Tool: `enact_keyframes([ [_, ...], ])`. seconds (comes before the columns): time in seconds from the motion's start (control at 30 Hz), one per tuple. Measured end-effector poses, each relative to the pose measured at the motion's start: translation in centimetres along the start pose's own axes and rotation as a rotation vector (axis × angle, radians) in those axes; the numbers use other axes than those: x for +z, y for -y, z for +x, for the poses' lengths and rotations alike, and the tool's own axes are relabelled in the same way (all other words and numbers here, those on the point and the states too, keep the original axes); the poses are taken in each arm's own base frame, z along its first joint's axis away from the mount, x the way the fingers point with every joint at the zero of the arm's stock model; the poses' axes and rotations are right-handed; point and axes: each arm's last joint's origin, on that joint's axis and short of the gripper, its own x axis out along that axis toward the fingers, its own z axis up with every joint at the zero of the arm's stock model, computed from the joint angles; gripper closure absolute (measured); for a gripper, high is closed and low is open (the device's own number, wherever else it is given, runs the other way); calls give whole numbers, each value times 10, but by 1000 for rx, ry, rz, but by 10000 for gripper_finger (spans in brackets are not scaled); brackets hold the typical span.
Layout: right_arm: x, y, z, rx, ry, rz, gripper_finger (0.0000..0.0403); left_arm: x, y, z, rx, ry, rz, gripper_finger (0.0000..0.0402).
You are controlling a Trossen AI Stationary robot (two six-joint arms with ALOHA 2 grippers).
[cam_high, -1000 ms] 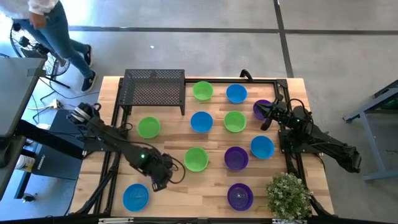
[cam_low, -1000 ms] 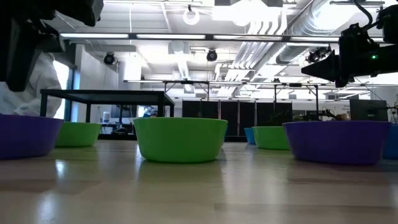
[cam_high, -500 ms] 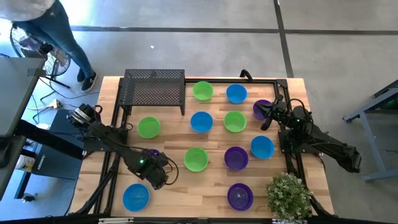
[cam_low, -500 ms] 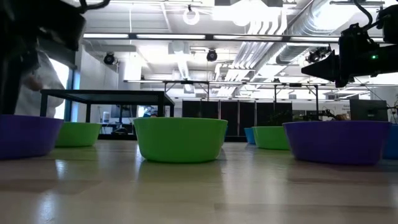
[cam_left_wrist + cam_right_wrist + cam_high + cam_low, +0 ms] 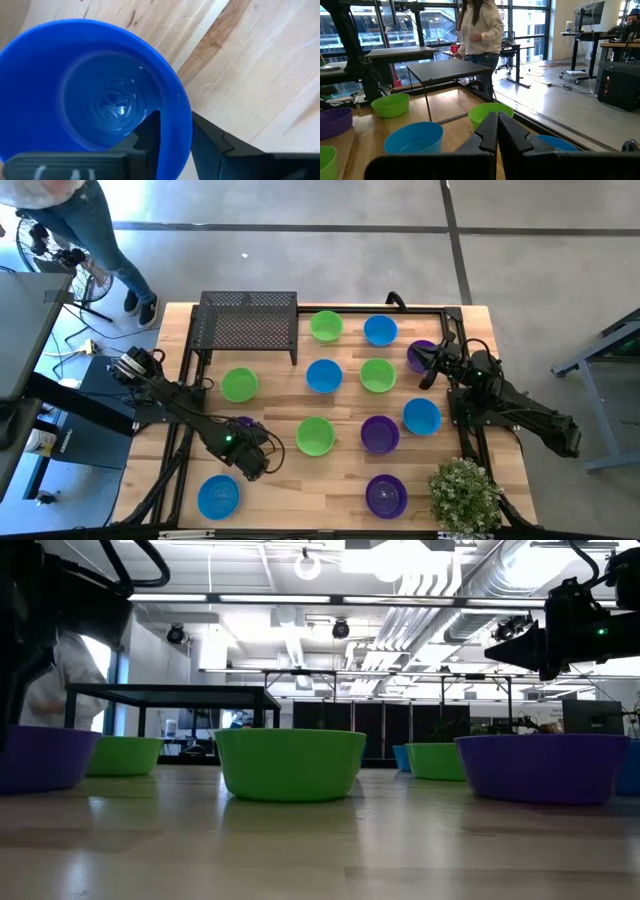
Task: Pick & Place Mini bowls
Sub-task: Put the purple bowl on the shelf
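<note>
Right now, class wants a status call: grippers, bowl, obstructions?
Left gripper astride blue bowl rim, near-left table corner. Right gripper shut, empty, raised at right. Nothing obstructing.

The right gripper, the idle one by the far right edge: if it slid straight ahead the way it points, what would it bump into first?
Probably the green bowl just beyond the right gripper, whose fingers are shut. Farther along stands the black mesh rack. Depth is hard to judge, and it may sit high enough to pass over the bowl.

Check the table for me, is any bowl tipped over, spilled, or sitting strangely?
Nothing stands out. The mini bowls all sit upright and apart on the wooden table. The left end effector straddles the rim of the near-left blue bowl, a normal grasp.
</note>
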Motion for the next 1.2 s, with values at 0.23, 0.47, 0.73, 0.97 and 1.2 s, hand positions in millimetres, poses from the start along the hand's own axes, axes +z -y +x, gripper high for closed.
enact_keyframes([
  [0.23,0,0,0,0,0,0,402,0,0,0,-1,1,1,318],
  [0.47,0,0,0,0,0,0,402,0,3,14,47,-4,76,318],
  [0.73,0,0,0,0,0,0,402,-1,7,24,58,-39,131,364],
  [0.97,0,0,0,0,0,0,402,4,5,5,0,-25,152,393],
  [1.2,0,0,0,0,-1,0,402,28,-2,-43,-77,128,189,398],
])
